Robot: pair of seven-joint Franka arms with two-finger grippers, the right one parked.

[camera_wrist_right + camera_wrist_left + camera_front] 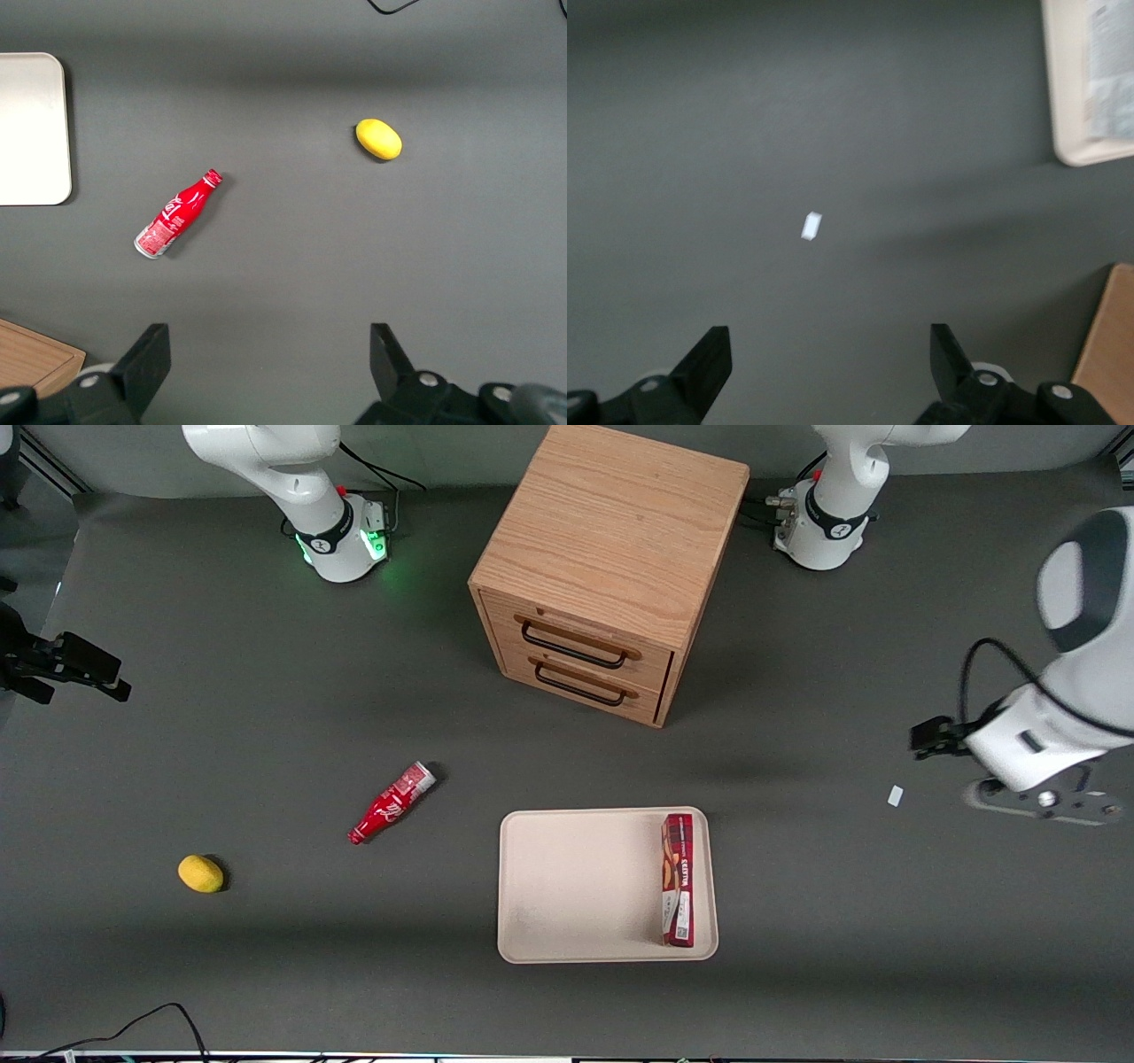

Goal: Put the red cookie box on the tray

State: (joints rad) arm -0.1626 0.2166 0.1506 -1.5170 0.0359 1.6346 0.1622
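The red cookie box (679,879) lies flat in the cream tray (576,886), along the tray's rim toward the working arm's end of the table, its white label end nearer the front camera. My left gripper (935,740) hovers over bare table well off toward the working arm's end, apart from the tray. In the left wrist view the gripper (828,332) is open, with nothing but grey mat between its fingers. That view also catches a corner of the tray (1067,106) and a pale blurred part of the box (1109,62).
A wooden two-drawer cabinet (602,576) stands farther from the front camera than the tray. A small red bottle (390,804) and a yellow lemon (201,873) lie toward the parked arm's end. A white scrap (895,795) lies on the mat near my gripper.
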